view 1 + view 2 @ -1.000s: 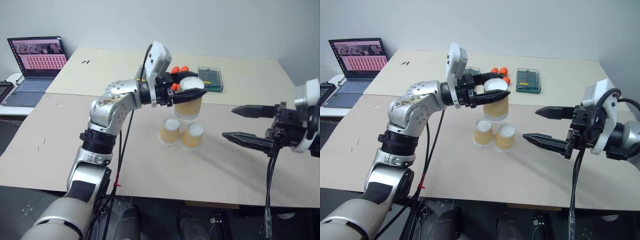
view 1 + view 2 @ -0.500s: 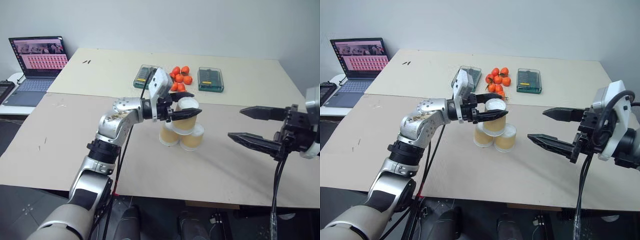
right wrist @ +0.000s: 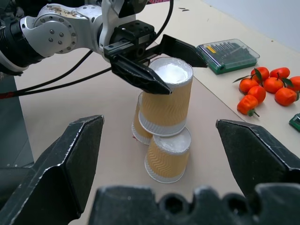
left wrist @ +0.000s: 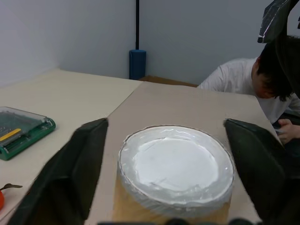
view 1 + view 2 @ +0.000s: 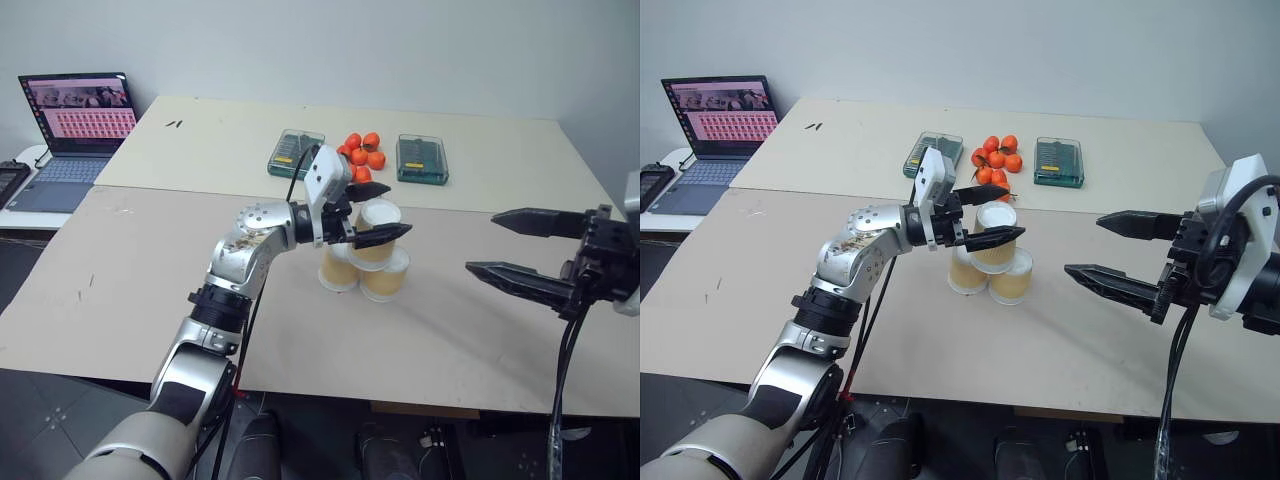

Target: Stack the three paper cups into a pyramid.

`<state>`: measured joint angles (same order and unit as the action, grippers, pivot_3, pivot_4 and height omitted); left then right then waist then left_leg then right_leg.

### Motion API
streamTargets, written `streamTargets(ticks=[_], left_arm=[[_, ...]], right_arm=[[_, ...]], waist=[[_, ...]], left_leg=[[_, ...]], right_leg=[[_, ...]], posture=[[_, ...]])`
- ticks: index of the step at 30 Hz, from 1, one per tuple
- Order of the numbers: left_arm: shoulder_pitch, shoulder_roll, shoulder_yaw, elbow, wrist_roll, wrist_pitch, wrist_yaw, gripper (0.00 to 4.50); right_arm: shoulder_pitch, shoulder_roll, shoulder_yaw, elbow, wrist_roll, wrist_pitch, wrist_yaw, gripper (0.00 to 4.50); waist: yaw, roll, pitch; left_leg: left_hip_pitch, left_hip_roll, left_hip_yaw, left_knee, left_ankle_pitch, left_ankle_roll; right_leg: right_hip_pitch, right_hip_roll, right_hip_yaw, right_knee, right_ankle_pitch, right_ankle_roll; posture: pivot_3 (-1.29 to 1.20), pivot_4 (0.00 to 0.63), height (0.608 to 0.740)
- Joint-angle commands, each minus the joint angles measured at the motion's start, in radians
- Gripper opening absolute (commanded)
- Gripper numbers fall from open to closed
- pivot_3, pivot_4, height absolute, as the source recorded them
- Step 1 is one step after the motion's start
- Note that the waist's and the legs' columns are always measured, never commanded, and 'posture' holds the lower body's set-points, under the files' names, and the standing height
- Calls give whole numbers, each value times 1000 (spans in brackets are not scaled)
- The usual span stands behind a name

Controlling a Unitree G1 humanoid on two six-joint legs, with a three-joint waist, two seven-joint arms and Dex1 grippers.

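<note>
Two tan paper cups (image 5: 338,270) (image 5: 385,277) stand upside down, side by side, on the near table. The third paper cup (image 5: 372,245) sits upside down on top of them, forming the pyramid (image 3: 164,122). My left gripper (image 5: 398,210) reaches in from the left and is open, one finger on each side of the top cup (image 4: 176,166). In the left wrist view there is a gap between the cup and each of the fingers (image 4: 84,159). My right gripper (image 5: 483,241) hovers open and empty to the right of the stack, pointing at it.
Behind the stack lie several tangerines (image 5: 360,155) between two green-tinted clear boxes (image 5: 295,152) (image 5: 420,158). A laptop (image 5: 75,125) stands on a side table at the far left. A person (image 4: 262,84) sits beyond the table's right end.
My left gripper came down with the third cup, set it on the two base cups and opened. The right gripper stayed about where it was.
</note>
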<state>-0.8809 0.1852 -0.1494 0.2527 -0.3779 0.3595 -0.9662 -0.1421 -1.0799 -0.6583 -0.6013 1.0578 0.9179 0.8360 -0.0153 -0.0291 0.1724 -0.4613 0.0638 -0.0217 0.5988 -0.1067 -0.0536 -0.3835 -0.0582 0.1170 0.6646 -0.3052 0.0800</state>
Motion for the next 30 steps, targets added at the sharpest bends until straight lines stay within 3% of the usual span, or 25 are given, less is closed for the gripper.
streamTargets(ticks=[1, 7, 15, 18, 23, 25, 30], left_arm=[[-9, -14, 26, -17, -8, -22, 16, 4471], [-68, -1, 78, -74, -53, 52, 52, 4471], [-196, 95, 259, -171, -194, 282, 195, 4471], [-116, 201, 272, -222, -217, 389, 174, 4471], [179, 401, 236, -378, -128, 295, 91, 4471], [294, 467, 191, -387, -31, 198, 82, 4471], [438, 452, 234, -398, -8, 108, 138, 4471]], right_arm=[[-3, -25, -56, -11, 24, -4, 3, 4500], [-7, -34, -38, -1, 16, -13, 3, 4500], [-19, -23, -7, 2, 22, -28, -8, 4500], [-4, -25, 25, 17, -20, -51, 23, 4500], [61, 12, 85, 90, -147, -131, 66, 4500], [97, 26, 143, 135, -248, -194, 72, 4500], [131, 50, 245, 212, -397, -297, 78, 4500]], waist=[[-1, 0, 0], [0, 0, 0], [-2, 0, 0], [-11, 1, -1], [-29, 1, -1], [-26, 1, -1], [-8, 0, -1]], left_leg=[[0, 0, 0, 0, 0, 0], [0, 0, 0, 0, 0, 0], [0, 0, 0, 0, 0, 0], [2, 0, 0, 0, 0, 0], [3, 0, 0, 0, 0, 0], [2, 0, 0, 0, 0, 0], [2, 0, 0, 1, 0, 0]], right_leg=[[0, 0, 0, 0, 0, 0], [0, 0, 0, 0, 0, 0], [1, 0, 0, 0, 0, 1], [2, 0, 0, 0, -1, 1], [2, 0, 0, 0, 0, 1], [2, 0, 0, 0, 0, 1], [3, -1, -1, -1, 0, 0]], posture=[[0, 150, 735], [0, 150, 735], [0, 150, 735], [0, 150, 735], [0, 150, 735], [0, 150, 735], [0, 150, 735]])
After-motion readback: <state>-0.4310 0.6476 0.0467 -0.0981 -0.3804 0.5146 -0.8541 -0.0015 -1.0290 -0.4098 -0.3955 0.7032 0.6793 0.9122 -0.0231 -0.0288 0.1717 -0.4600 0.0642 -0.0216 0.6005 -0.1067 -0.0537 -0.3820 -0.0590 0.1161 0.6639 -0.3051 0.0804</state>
